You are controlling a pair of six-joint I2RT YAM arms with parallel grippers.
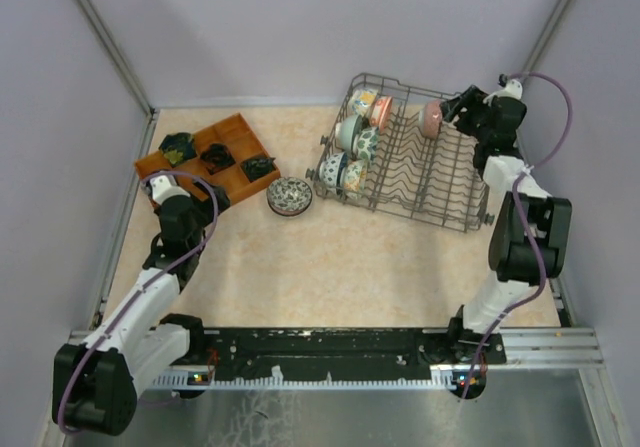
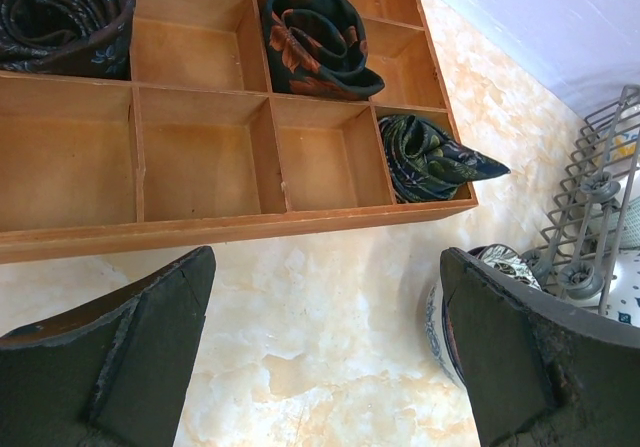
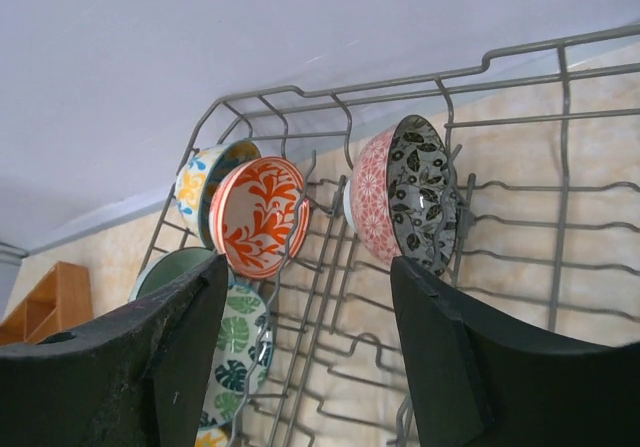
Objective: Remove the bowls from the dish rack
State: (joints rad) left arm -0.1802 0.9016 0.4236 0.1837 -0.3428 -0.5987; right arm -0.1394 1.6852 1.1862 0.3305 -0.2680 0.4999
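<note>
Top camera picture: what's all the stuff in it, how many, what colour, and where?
dish rack: one, grey wire, far right
wooden tray: one, brown, far left
rolled cloths: three, dark, in tray compartments
racked bowls: about seven, orange, pink, green, blue-white, standing in the rack
loose bowl: one, black-and-white patterned, on the table between tray and rack
left gripper: one, black, open near tray
right gripper: one, black, open by pink bowl

A bowl (image 1: 289, 196) sits between the tray (image 1: 238, 132) and dish rack (image 1: 432, 185).
</note>
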